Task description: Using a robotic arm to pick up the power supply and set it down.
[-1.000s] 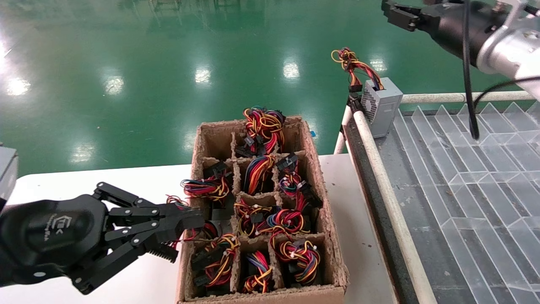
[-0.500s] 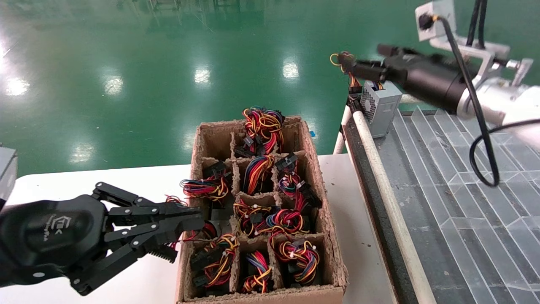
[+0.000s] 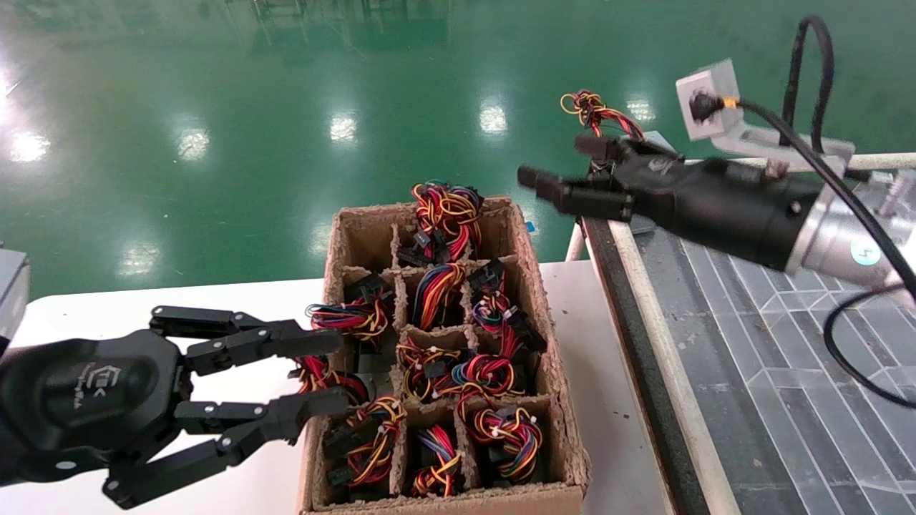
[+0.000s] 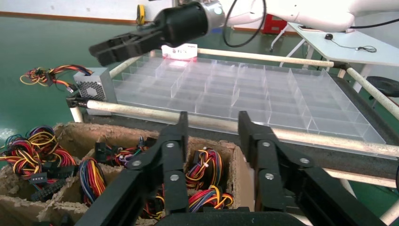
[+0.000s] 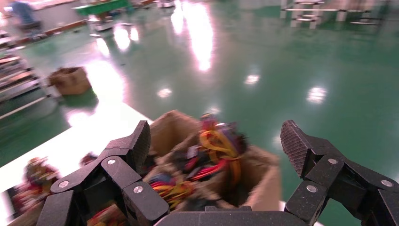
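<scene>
A grey vented power supply stands on the corner of the clear divider tray. In the head view only its coloured wires and a bit of its grey body show, behind my right gripper. Several more wire bundles fill the cardboard box. My right gripper hangs open and empty in the air between the tray corner and the box's far end; its wrist view looks down on the box. My left gripper stands open at the box's left wall, its fingers either side of a wire bundle and holding nothing.
The box sits on a white table. The tray has a tube rail along its left edge, close to the box's right wall. Green floor lies beyond the table.
My left gripper has opened at the box's left wall. My right arm has swung down and left from above the tray corner, now in front of the power supply there.
</scene>
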